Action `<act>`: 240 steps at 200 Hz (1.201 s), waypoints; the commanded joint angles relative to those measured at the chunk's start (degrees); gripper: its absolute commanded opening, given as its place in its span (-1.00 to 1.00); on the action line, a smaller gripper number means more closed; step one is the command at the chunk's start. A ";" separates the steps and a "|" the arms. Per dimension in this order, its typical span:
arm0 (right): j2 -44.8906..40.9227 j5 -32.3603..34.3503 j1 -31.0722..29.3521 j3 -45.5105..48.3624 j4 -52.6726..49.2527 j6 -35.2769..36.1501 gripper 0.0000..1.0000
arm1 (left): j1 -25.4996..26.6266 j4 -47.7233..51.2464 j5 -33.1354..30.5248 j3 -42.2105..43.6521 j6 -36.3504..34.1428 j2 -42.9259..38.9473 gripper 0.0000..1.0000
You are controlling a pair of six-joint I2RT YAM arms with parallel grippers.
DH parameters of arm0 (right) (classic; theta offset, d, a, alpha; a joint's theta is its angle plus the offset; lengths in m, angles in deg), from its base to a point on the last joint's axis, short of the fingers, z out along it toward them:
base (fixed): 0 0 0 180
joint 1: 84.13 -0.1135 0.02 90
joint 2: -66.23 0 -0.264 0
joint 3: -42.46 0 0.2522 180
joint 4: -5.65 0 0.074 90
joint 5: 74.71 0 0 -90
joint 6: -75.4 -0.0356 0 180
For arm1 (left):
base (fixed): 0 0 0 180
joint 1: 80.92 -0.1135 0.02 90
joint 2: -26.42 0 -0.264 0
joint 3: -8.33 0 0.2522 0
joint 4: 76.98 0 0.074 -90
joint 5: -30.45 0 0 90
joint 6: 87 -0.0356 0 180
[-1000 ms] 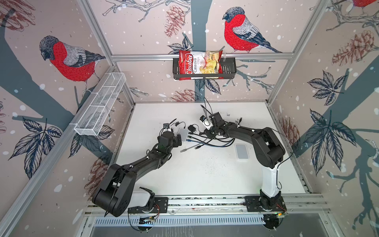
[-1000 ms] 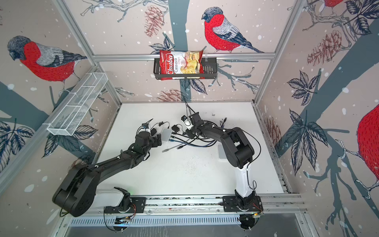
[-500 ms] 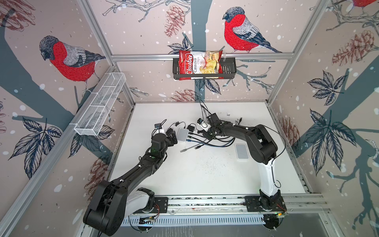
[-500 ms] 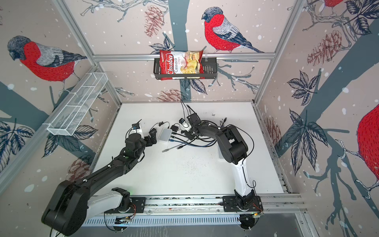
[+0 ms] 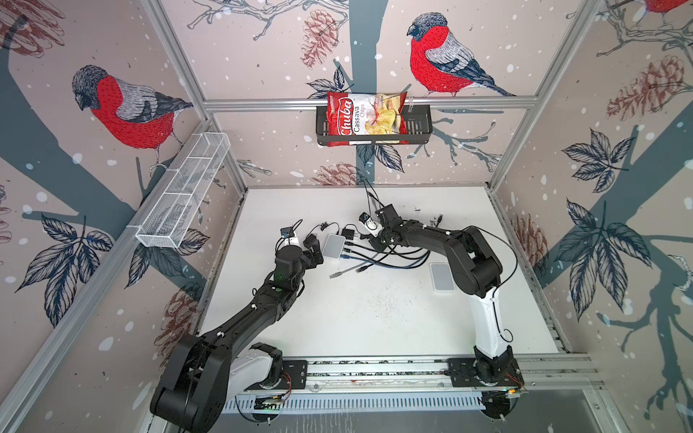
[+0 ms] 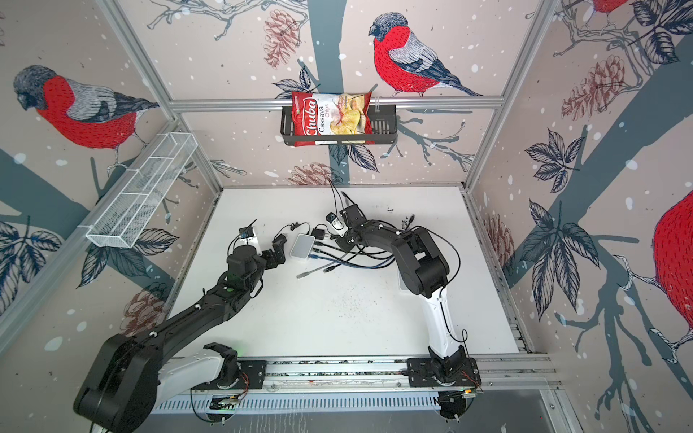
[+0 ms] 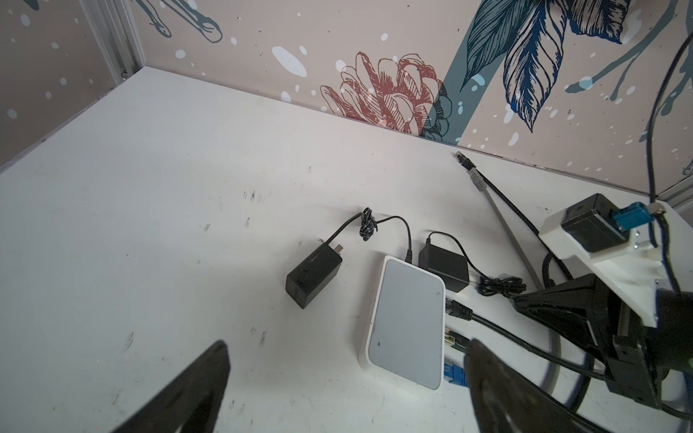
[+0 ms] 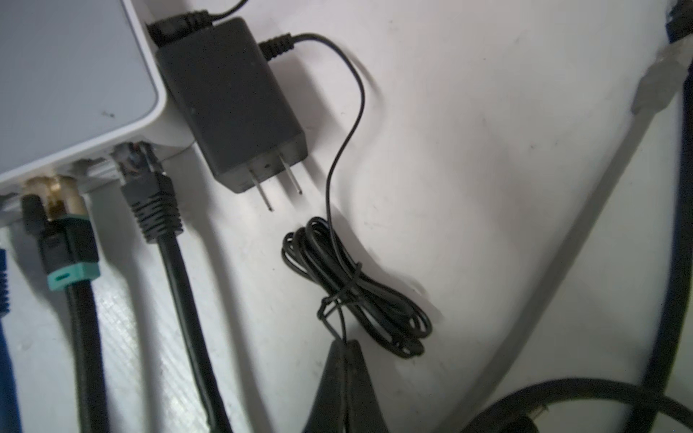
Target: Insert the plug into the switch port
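The white switch (image 5: 333, 245) (image 6: 303, 245) (image 7: 407, 322) (image 8: 67, 75) lies flat mid-table with a black, a teal-collared and a blue cable in its ports. A loose grey plug (image 5: 333, 276) (image 6: 300, 276) lies on the table in front of it. My left gripper (image 5: 313, 249) (image 7: 347, 345) stands open just left of the switch, holding nothing. My right gripper (image 5: 376, 243) (image 8: 345, 343) is shut on the thin black cord (image 8: 339, 322) that leaves a tied bundle (image 8: 356, 288) next to a black power adapter (image 8: 232, 105).
Another black adapter (image 7: 313, 277) lies left of the switch. Network cables (image 5: 393, 258) loop under the right arm. A second white box (image 5: 441, 276) lies to the right. A chips bag (image 5: 365, 118) sits in the back-wall basket. A wire basket (image 5: 183, 195) hangs on the left wall.
My right gripper has edged left toward the switch and closed on the thin cord. The left arm drew slightly left, its gripper still open.
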 commanded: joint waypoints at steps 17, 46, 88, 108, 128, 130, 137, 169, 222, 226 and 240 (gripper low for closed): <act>-3.48 -0.15 0.16 -1.49 5.69 -4.79 -1.00 | -0.21 -1.70 0.99 0.18 0.01 0.01 0.92; -5.65 0.69 0.91 -2.54 7.67 -11.70 -1.00 | -0.22 -2.32 3.29 -0.09 -0.60 0.47 0.91; -11.37 -5.93 3.14 3.77 13.79 -22.26 -1.00 | -0.19 -5.33 9.67 -1.20 -0.78 2.48 0.83; -15.18 -7.43 3.81 9.25 17.30 -25.76 -1.00 | 0.07 -6.43 14.01 -3.07 -0.22 4.75 0.78; -18.89 -6.80 4.28 14.01 18.80 -27.78 -1.00 | 1.17 -7.33 15.15 -5.18 0.19 7.51 0.73; -19.25 -6.75 4.36 14.44 18.82 -28.00 -1.00 | 1.32 -7.33 15.10 -5.43 0.07 7.75 0.73; -20.34 -6.44 4.55 15.72 18.83 -28.68 -1.00 | 2.06 -7.18 14.82 -6.43 -0.52 8.83 0.73; -25.28 -7.84 4.92 21.39 18.74 -30.11 -1.00 | 5.59 -5.50 13.91 -11.42 -4.79 14.37 0.73; -31.23 -12.31 4.86 29.37 19.58 -30.21 -1.00 | 12.37 -10.31 11.98 -15.25 -18.27 22.33 0.76; -31.37 -12.45 4.70 29.74 19.53 -30.16 -1.00 | 12.73 -10.66 11.95 -15.52 -18.95 22.92 0.76; -31.86 -13.32 4.55 30.68 19.59 -30.34 -1.00 | 13.82 -11.29 12.41 -16.92 -21.16 25.05 0.77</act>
